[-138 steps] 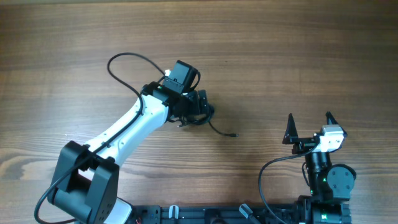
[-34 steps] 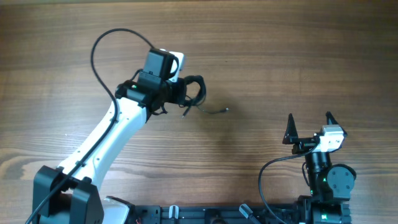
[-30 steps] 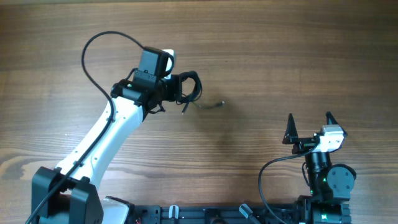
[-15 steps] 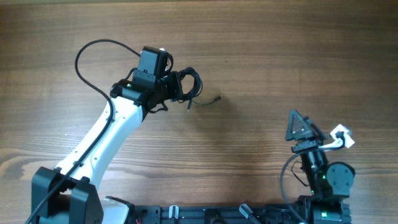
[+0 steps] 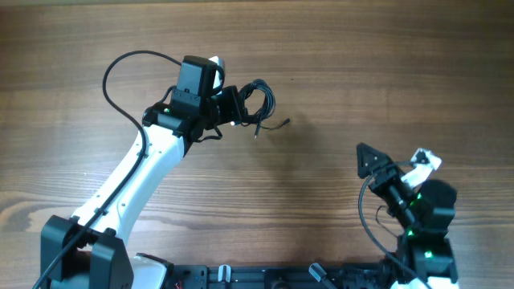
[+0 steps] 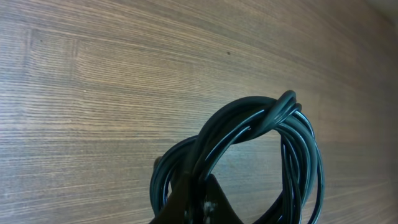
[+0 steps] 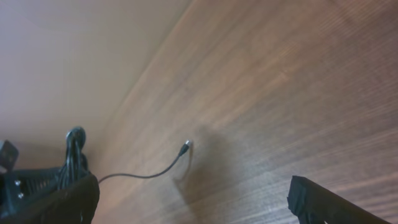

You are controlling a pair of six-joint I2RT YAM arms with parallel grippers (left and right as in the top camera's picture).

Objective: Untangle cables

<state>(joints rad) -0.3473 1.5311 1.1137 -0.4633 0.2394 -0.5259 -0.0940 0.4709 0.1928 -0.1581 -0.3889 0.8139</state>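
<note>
Wood-grain tabletop [image 5: 385,72]: bundle carried farther out, second arm turning in.

We find the left hand [image 5: 233,108] pressed together on the cables [image 5: 259,100], which remain one coiled bundle, held over the tabletop left of centre and farther from the robot's base than a few seconds ago. The right hand [image 5: 395,160], spread wide and holding nothing, has within the last half second swung out of its parked pose to face the bundle, though well apart from it. One plug end [image 5: 285,123] trails free to the right of the coil. We judge no strand separated yet; the free end looks the likeliest purchase for the right hand.
</note>
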